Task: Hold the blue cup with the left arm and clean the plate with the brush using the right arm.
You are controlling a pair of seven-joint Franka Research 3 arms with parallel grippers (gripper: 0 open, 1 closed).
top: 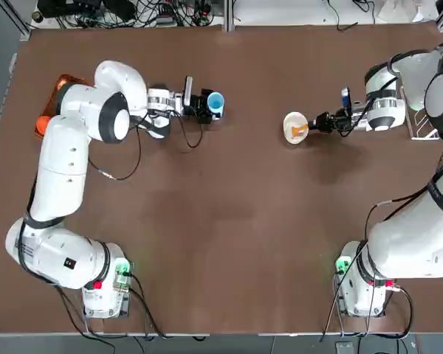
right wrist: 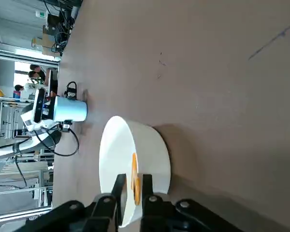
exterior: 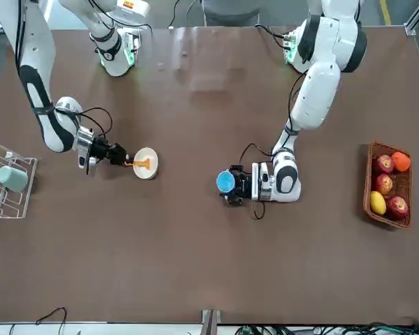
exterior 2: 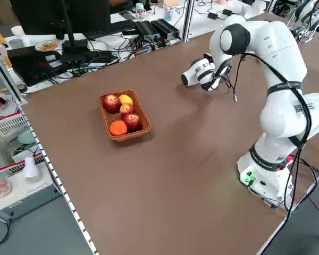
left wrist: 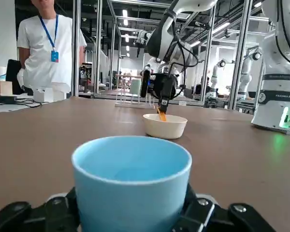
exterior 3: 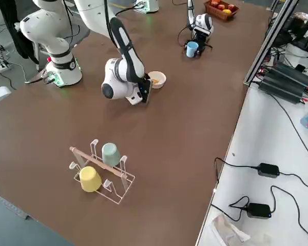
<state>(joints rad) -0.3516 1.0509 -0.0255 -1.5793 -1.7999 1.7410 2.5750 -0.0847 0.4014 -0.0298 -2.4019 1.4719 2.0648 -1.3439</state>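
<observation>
- Top view: my left gripper (top: 204, 105) is closed around the blue cup (top: 215, 102), which stands upright on the brown surface (top: 229, 221) well to the side of the plate (top: 294, 127). My right gripper (top: 319, 122) reaches level to the plate's rim, closing around the brush (top: 300, 131).
- Front view: the cup shows a round open rim and no handle. I judge it thin, light plastic; a grip low on the wall suits it, as squeezing the rim could flex it.
- Right side view: the plate is a small white bowl-shaped dish with a smooth raised wall. Nothing pins it, so I judge it may slide or tip under brush pressure.
- Left wrist view: my fingers (left wrist: 58, 212) flank the cup's base. Its wall looks matte and even, the inside bare.
- Right wrist view: the brush is a thin, stiff orange stick, tip inside the plate. Light strokes seem advisable.
</observation>
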